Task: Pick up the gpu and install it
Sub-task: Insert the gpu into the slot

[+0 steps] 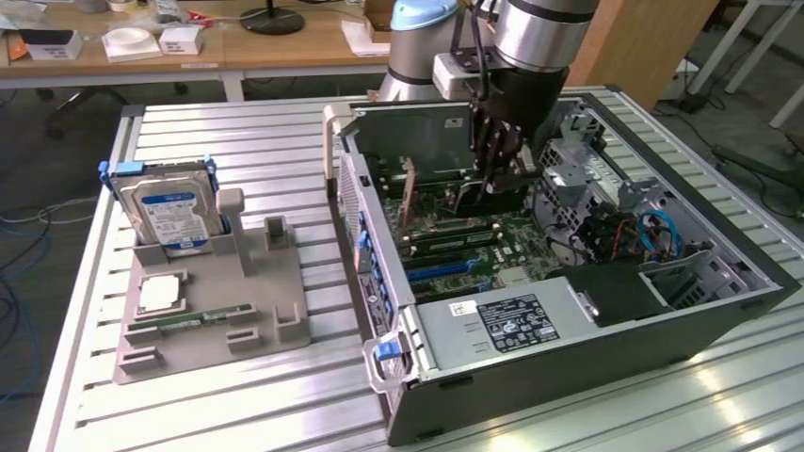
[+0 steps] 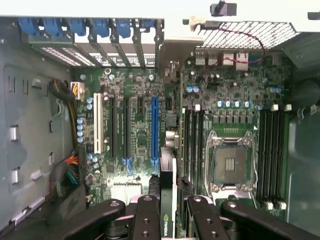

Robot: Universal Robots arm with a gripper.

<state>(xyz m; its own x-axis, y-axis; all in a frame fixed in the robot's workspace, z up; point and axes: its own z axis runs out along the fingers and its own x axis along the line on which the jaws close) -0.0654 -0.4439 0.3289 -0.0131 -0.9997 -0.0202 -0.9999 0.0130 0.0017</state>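
While pincer (image 1: 500, 184) clamps gpu (image 2: 166, 220) in PC case (image 1: 566, 377), slatted metal table (image 1: 226, 132) sits w/ desks (image 1: 289, 47) behind.

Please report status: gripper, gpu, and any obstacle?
Status: gripper shut on gpu, inside computer case. Card edge-on over motherboard, near blue slot. Nothing seen between them.

A ribbed metal table (image 1: 251, 395) catches bright glare near its front corner on the exterior view's right. Beyond its far edge stands a long wooden desk (image 1: 289, 52) with white boxes (image 1: 132, 42) and papers (image 1: 364, 36). Loose cables (image 1: 23, 221) lie on the grey floor (image 1: 38, 151) off the table's edge on the exterior view's left.
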